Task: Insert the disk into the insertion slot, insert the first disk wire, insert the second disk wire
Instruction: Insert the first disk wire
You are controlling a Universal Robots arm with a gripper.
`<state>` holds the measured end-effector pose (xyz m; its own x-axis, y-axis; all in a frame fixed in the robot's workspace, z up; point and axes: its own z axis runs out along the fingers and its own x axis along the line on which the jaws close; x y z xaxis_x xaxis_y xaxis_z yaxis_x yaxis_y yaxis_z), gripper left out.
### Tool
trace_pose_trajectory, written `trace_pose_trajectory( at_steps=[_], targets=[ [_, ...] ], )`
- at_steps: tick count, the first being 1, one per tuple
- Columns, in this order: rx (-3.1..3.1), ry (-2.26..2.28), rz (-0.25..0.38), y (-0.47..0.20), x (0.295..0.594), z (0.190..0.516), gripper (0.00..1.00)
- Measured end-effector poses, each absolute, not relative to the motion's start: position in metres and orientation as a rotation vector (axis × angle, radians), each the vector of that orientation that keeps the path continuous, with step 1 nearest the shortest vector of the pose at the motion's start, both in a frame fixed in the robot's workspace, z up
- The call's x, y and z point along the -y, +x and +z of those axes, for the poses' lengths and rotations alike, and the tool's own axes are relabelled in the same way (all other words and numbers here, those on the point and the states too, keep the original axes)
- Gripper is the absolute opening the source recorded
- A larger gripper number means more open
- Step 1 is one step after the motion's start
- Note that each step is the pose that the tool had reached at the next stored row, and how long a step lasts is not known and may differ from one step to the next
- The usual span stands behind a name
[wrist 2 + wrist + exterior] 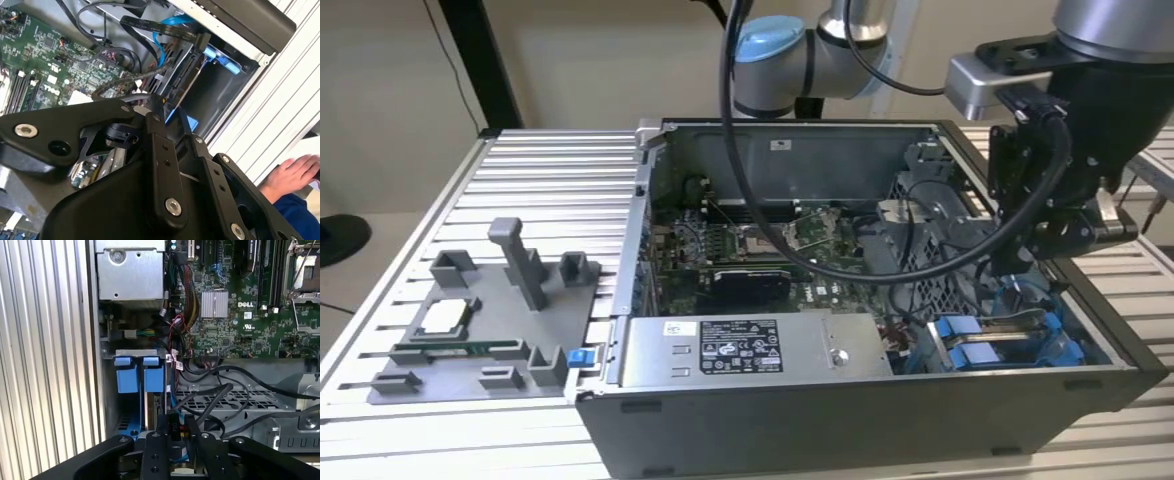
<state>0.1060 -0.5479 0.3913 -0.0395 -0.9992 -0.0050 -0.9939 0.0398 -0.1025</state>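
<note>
While the ribbed aluminium tabletop (520, 190) carries everything, the largest thing on it is the open black computer case (854, 420), lying on its side with the green motherboard (747, 250) facing up. The grey arm (1107, 90) reaches down into the case's corner at the exterior view's right. Along the near wall sits the silver, labelled power-supply box (734, 350). Just beside it, toward the exterior view's right, is the insertion slot (1007, 340), a bay of grey perforated sheet metal with blue plastic rails. Its long axis runs along that near wall. Two square blue tabs (126, 376) stand side by side at the end nearer the power supply. Of the disk (178, 452), a strip of blue carrier plastic is visible in the slot directly under the hand (177, 432); its metal face is hidden. In the first wrist view the black fingers (155, 450) are drawn close on a small black disk wire plug (173, 426), whose dark cable curves away over the perforated metal. A person's hand (292, 172) is beyond the tabletop's edge.
</note>
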Motion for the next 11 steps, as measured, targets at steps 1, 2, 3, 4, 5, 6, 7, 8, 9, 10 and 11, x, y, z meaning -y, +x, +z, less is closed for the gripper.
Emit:
trace_pose_trajectory(
  at_steps=[1,2,3,4,5,6,7,8,9,10,11],
  targets=[
    [-2.212,-2.121,-0.108,0.1057,0.5479,0.3913,1.00],
    [-2.213,-2.120,-0.108,0.1056,0.5479,0.3913,1.00],
    [-2.213,-2.119,-0.108,0.1056,0.5478,0.3912,1.00],
    [-2.213,-2.119,-0.107,0.1054,0.5478,0.3912,1.00],
    [-2.213,-2.118,-0.106,0.1053,0.5478,0.3912,1.00],
    [-2.212,-2.115,-0.104,0.1052,0.5479,0.3911,1.00],
    [-2.208,-2.110,-0.098,0.1052,0.5478,0.3909,1.00],
    [-2.204,-2.105,-0.088,0.1052,0.5479,0.3906,1.00],
    [-2.199,-2.099,-0.078,0.1052,0.5478,0.3903,1.00],
    [-2.196,-2.095,-0.071,0.1052,0.5478,0.3899,1.00],
    [-2.194,-2.092,-0.067,0.1051,0.5479,0.3896,1.00]
  ],
)
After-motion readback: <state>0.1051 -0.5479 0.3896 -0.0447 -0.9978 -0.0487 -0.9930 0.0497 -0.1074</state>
